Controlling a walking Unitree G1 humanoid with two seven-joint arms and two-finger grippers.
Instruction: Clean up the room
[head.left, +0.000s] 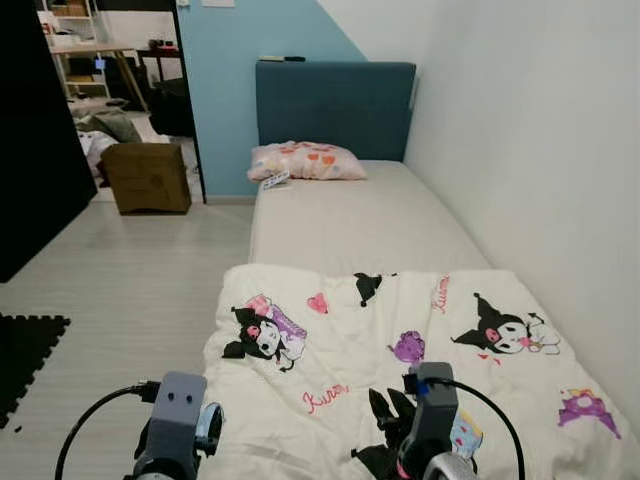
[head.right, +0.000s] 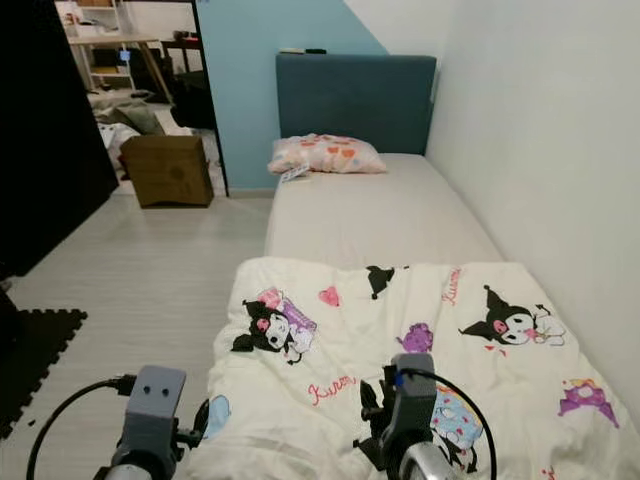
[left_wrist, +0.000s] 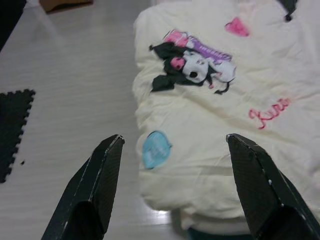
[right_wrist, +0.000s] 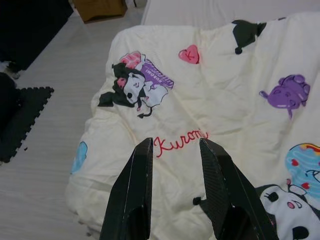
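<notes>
Since the task is tidying the room, the obvious target here is the cream blanket (head.left: 400, 350) with cartoon prints, bunched over the foot half of the bed (head.left: 350, 215). Its head half is bare mattress, with a pillow (head.left: 305, 160) up by the blue headboard (head.left: 335, 105).

Blanket reads as soft, thick, quilted. Judging by the puffy rolled edge, it's light for its bulk but floppy: no stiffness, will sag and drag whatever isn't lifted. Not fragile, not slippery; the fabric should bunch readily between fingers.

Left gripper (left_wrist: 172, 170) sits over the blanket's floor-side corner, fingers spread wide, nothing between them. The rolled edge with the blue print lies right under the gap. Right gripper (right_wrist: 175, 170) hovers over the blanket's middle near the red script, fingers parted narrowly, holding nothing.

Grab points, my call: pinch the near rolled edge or corner, where the fabric is folded thick and gives the fingers something to bite. A flat mid-panel pinch likely picks up one layer only. Take two points well apart on the same edge, one per gripper, so it pulls flat toward the pillow.

Risk: the floor-side edge overhangs the mattress and could slide onto the pale floor (head.left: 120, 270).
</notes>
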